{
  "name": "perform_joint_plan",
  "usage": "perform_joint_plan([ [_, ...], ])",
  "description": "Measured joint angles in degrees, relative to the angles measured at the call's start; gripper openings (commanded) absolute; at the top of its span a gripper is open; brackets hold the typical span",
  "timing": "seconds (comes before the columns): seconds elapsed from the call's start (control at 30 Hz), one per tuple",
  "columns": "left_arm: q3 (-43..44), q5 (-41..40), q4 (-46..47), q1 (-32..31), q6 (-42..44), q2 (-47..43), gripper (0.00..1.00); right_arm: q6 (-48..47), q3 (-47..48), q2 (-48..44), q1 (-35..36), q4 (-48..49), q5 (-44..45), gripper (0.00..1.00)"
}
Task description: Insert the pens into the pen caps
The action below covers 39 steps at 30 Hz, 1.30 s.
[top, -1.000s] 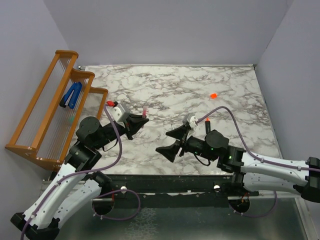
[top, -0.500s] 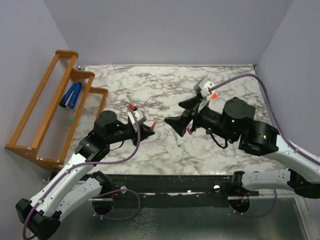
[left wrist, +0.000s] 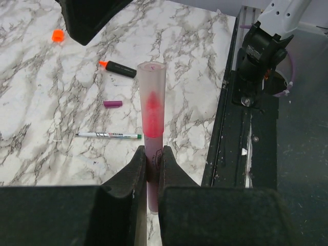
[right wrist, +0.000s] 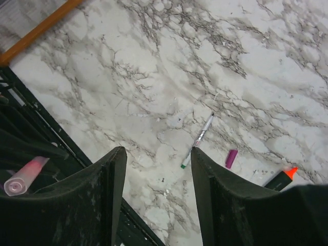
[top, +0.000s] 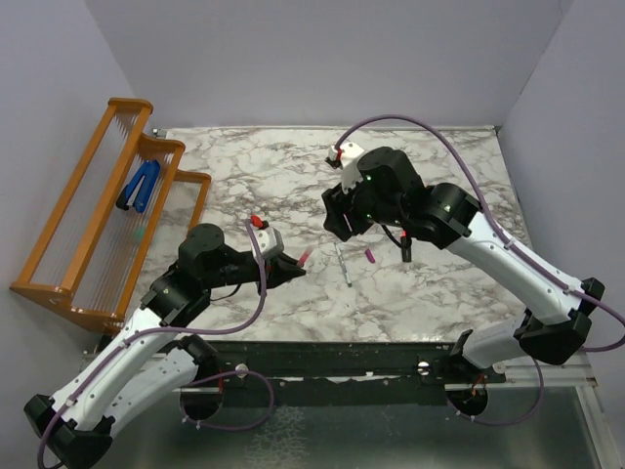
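Observation:
My left gripper [left wrist: 152,154] is shut on the dull pink pen [left wrist: 150,110], which has a pale translucent cap over its tip. In the top view that gripper [top: 291,264] holds the pink pen [top: 304,257] above the table's near middle. My right gripper [right wrist: 156,154] is open and empty, high above the table; in the top view it [top: 337,223] hangs over the centre. Below it lie the thin white pen [right wrist: 199,139], the magenta cap [right wrist: 231,158] and the black marker [right wrist: 282,178]. The orange cap [left wrist: 57,35] lies farther off.
A wooden rack [top: 93,210] stands along the left edge with a blue clip [top: 140,186] on it. The white pen [top: 343,264], magenta cap [top: 370,255] and marker [top: 404,244] lie close together. A black rail [left wrist: 241,128] runs along the near edge.
My right arm has risen and swung from the near right to above the table's centre, jaws staying open. My left gripper has moved right with the pink pen.

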Motion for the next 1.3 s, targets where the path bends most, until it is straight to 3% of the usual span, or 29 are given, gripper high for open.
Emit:
perform_joint_plan([
  [0.13,-0.04,0.02,0.74,-0.24,0.02,-0.66,0.0,0.02,0.02,-0.15,-1.53,-0.46,-3.32,0.55],
  [0.3,-0.24,0.0,0.94,-0.26,0.13,-0.2,0.0,-0.11,0.55,-0.15,-1.49,-0.5,-9.42,0.43],
  [0.6,-0.44,-0.04,1.01,-0.31,0.13,-0.15,0.0,-0.17,4.2,-0.13,-1.49,-0.57,-18.34,0.38],
  [1.3,-0.55,-0.24,0.0,-0.35,0.42,0.0,0.0,0.04,1.84,0.94,-1.6,-0.68,-27.74,0.38],
])
